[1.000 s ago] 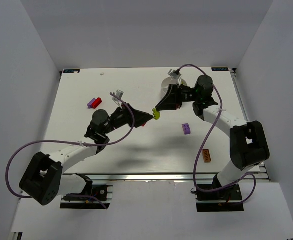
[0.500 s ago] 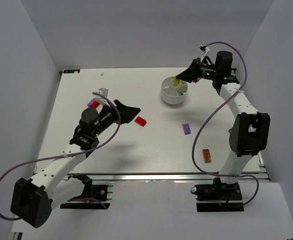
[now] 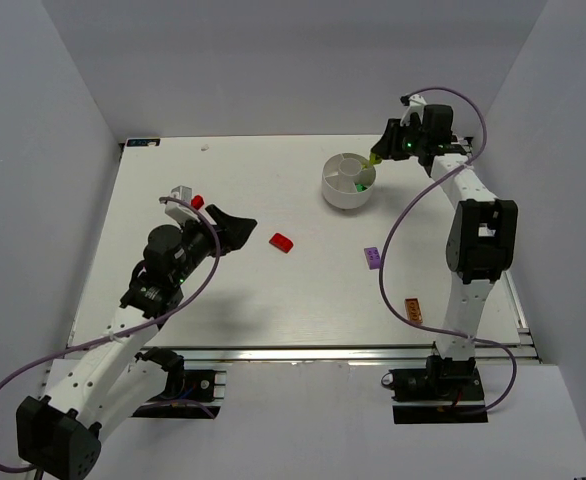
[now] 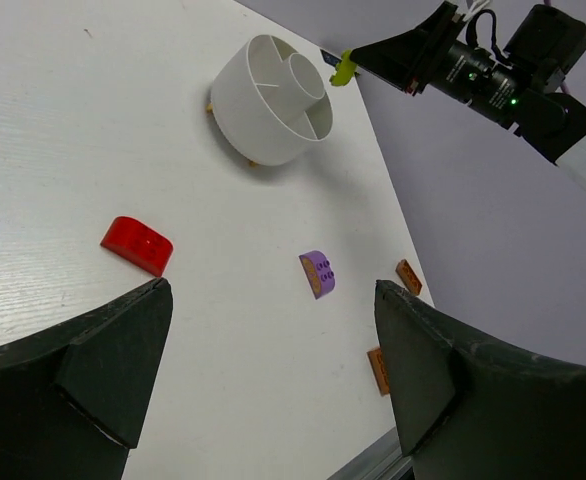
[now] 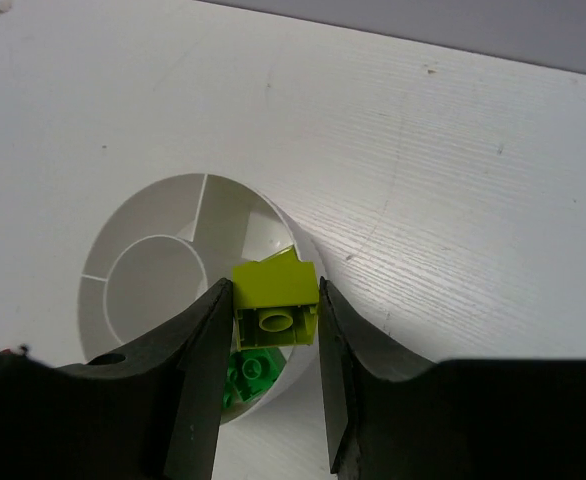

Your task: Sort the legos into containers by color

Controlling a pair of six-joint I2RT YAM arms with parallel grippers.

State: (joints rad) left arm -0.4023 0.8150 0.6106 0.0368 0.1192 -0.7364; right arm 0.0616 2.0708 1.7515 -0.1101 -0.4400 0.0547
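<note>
Now we are watching the right gripper [image 5: 273,325] clamping the yellow-green brick [image 5: 275,290] between its jaws, holding it just above the right side of the white dish [image 5: 158,188], over the wedge where another yellow-green brick is lying. A second ago that claw was out at mid-table, tip to tip with the left one, and since then it has swung away to the far right. The left gripper [image 4: 273,340] is standing wide open with nothing in it, and we are seeing it drawn back to the left of where it was. Moving outward, the red brick [image 4: 137,245] is lying uncovered on the table [image 3: 273,300]. The purple brick [image 4: 319,274] is sitting beyond it, and two orange bricks [image 4: 408,276] are lying near the right edge, all well apart from the dish.
</note>
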